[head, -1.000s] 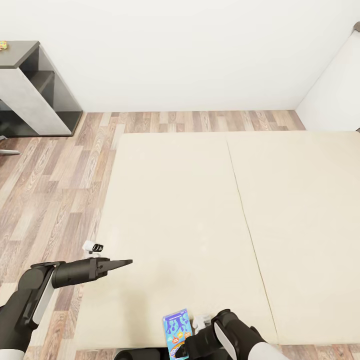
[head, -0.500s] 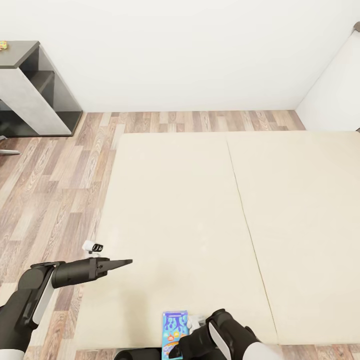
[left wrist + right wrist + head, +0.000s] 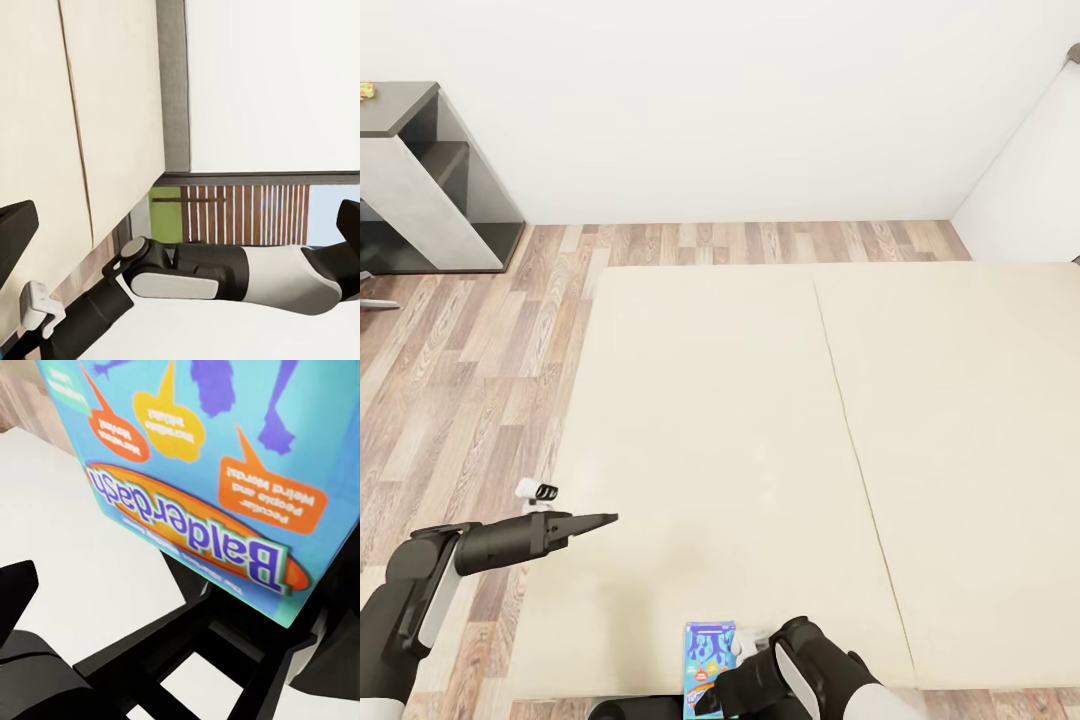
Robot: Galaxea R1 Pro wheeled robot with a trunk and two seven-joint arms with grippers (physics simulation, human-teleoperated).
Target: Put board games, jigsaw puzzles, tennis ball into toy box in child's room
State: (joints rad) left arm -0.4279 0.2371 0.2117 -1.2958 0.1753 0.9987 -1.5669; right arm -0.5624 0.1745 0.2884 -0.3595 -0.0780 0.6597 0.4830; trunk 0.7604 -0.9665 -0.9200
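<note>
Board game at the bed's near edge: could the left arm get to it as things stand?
Probably yes. The left gripper hangs over bare bed, nothing between it and the board game. But the right gripper already seems to hold it.

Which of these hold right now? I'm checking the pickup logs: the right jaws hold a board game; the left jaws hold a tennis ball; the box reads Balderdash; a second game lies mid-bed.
1. The right gripper holds a board game: true.
2. The left gripper holds a tennis ball: false, nothing is between its jaws.
3. The box reads Balderdash: true, printed on its face in the right wrist view.
4. A second game lies mid-bed: false, the bed is bare there.
</note>
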